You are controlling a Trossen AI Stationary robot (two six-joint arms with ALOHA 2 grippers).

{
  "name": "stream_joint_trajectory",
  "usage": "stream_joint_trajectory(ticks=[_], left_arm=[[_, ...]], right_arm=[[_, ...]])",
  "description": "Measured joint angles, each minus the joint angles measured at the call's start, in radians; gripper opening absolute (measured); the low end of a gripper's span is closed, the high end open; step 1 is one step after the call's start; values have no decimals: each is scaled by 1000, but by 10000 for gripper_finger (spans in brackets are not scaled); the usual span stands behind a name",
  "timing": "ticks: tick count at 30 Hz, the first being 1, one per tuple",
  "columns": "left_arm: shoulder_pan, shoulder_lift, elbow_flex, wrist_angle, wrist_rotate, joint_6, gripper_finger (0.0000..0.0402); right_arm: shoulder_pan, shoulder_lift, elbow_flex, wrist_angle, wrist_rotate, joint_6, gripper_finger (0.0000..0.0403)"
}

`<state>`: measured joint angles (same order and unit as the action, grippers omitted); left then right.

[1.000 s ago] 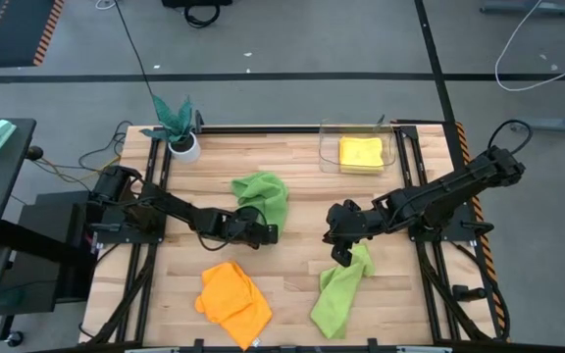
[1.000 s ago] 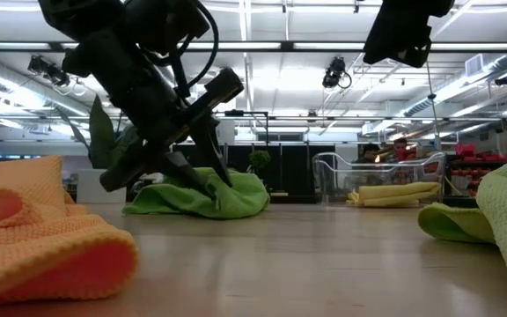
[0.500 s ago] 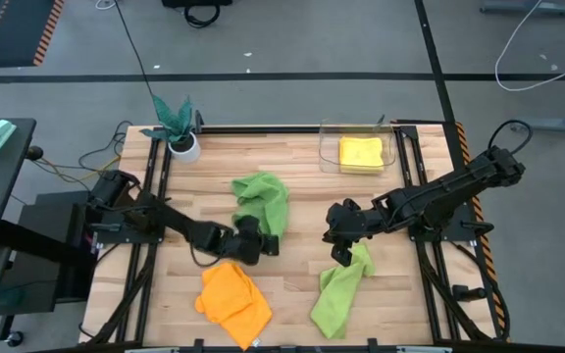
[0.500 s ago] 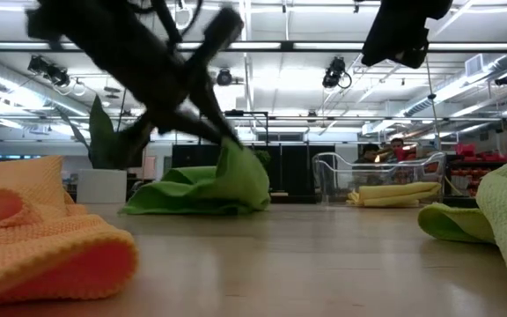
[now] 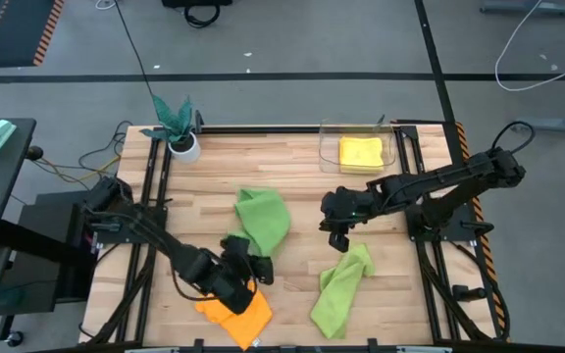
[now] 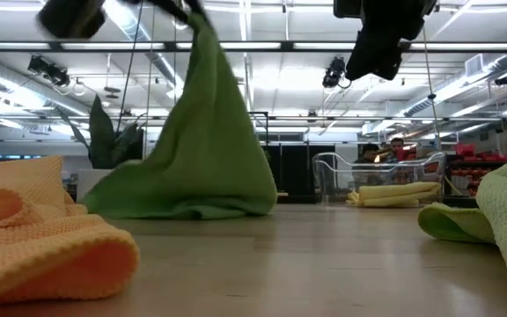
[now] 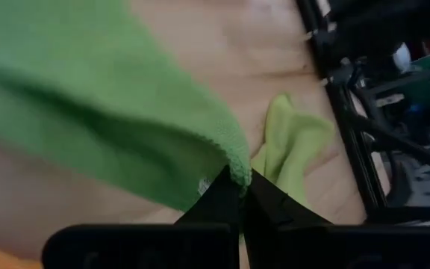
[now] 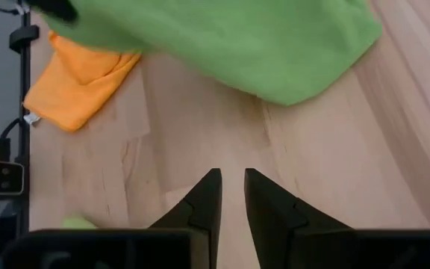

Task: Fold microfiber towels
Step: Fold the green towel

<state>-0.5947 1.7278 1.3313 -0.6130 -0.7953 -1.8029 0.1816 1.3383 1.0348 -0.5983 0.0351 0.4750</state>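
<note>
Wooden table (image 5: 292,284) holds my towels. My left gripper (image 5: 246,267) sits over the orange towel (image 5: 235,312) near the front edge. It is pinched tight on a corner of one green towel (image 5: 263,218) and lifts that corner up, so the cloth hangs like a tent. My right gripper (image 5: 335,228) hovers in the middle, fingers a little apart, holding nothing. The other green towel (image 5: 341,289) lies crumpled just in front of it. The yellow towel (image 5: 361,154) lies in a clear bin (image 5: 324,152) at the back
</note>
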Motion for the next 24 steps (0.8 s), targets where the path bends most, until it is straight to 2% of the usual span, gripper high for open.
stream_joint_trajectory(ticks=[5, 12, 16, 22, 24], left_arm=[[64, -1, 251, -228, -1, 235, 7], [172, -2, 520, -370, -11, 544, 7], [232, -2, 595, -377, 0, 645, 7], [311, -1, 615, -320, 80, 792, 7], [329, -1, 615, -299, 109, 823, 7]], right_arm=[[-22, 0, 0, 7, -38, -28, 68], [-22, -25, 0, 7, -92, -41, 68], [-16, -120, 1, 33, -85, -10, 65], [0, -226, 1, 122, 67, 27, 62], [-4, -229, 2, 151, 75, 21, 63]])
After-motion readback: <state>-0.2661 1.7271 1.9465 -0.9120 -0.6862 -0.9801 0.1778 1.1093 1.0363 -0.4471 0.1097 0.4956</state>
